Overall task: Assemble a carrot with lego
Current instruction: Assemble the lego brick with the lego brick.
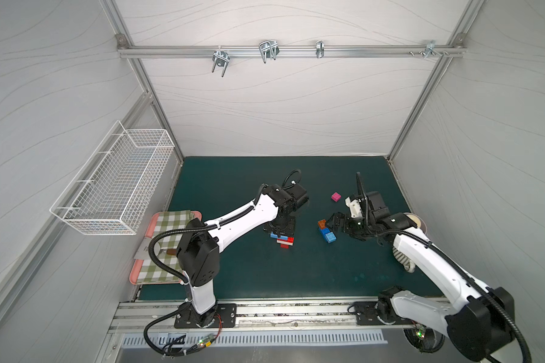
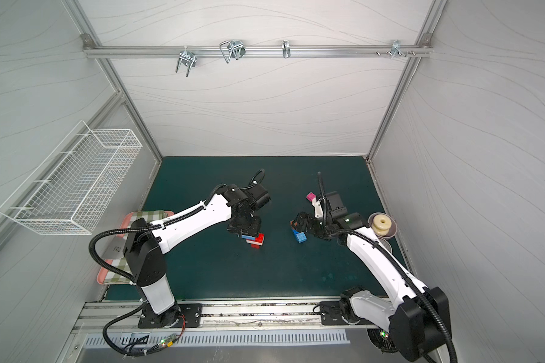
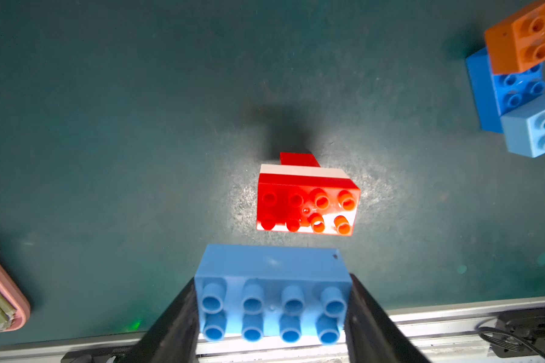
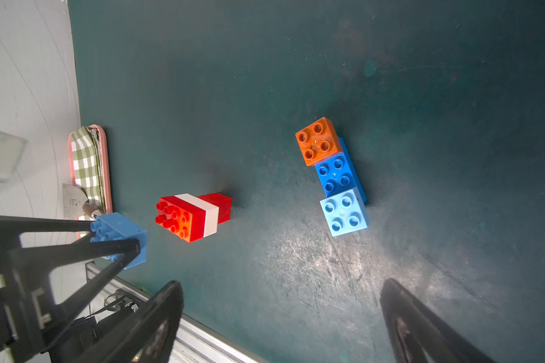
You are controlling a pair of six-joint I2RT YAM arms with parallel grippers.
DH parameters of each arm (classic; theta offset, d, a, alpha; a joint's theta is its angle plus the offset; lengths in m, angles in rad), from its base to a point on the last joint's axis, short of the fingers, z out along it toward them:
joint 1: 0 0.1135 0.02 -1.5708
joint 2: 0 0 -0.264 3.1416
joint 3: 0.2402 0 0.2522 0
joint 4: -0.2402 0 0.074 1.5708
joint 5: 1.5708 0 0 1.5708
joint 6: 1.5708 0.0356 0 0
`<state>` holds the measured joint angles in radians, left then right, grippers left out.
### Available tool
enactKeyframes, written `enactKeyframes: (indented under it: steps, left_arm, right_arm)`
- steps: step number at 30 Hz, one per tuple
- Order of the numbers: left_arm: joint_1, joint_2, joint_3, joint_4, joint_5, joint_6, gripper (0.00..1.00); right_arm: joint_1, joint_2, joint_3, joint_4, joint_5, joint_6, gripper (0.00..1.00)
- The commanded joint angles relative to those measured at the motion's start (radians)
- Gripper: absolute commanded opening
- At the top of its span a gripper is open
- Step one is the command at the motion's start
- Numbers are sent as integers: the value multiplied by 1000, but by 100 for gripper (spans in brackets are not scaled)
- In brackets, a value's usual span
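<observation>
In the left wrist view the orange brick (image 3: 527, 37) and light-blue brick (image 3: 535, 127) are cut off at the edge.
</observation>
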<state>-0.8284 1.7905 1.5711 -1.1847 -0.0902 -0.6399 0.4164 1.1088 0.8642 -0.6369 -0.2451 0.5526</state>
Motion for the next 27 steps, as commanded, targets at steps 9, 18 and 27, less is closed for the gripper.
enactKeyframes:
  steps: [9,18,27]
  left_arm:
    - [-15,21,-1,72,-21,-4,49]
    - [-15,46,-9,100,2,-3,49]
    - [-15,65,-15,105,6,-15,48]
  right_arm:
    - [-7,-19,-5,-7,0,7,99]
    - [-8,-7,4,-10,4,7,99]
    - [-8,0,12,-10,4,4,99]
